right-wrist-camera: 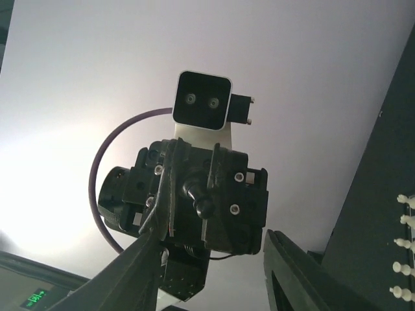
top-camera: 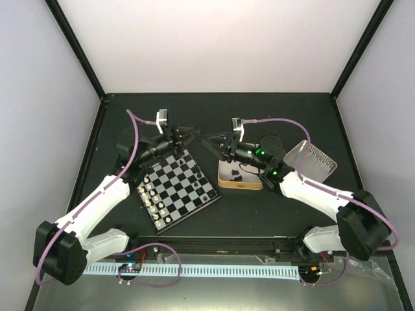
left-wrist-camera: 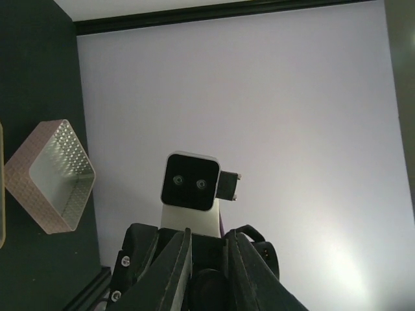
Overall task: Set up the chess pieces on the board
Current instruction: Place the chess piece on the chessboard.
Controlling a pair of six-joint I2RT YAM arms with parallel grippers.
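Note:
The board (top-camera: 180, 183) lies left of centre, with cream-white pieces (top-camera: 152, 198) lined up along its near-left side and a few black chess pieces (top-camera: 209, 193) near its right corner. My left gripper (top-camera: 193, 132) hovers past the board's far corner, shut on one black chess piece (right-wrist-camera: 198, 194). In its own wrist view (left-wrist-camera: 209, 234) that piece's round base (left-wrist-camera: 207, 286) shows between the fingers. My right gripper (top-camera: 209, 144) faces it tip to tip, a short way apart, above the tin's left end. Its jaws (right-wrist-camera: 214, 236) stand wide open and empty.
A gold-rimmed tin (top-camera: 258, 184) right of the board holds more black pieces. A mesh-walled tray (top-camera: 312, 159) sits tilted at the far right and also shows in the left wrist view (left-wrist-camera: 48, 176). Dark frame posts rise at the back corners.

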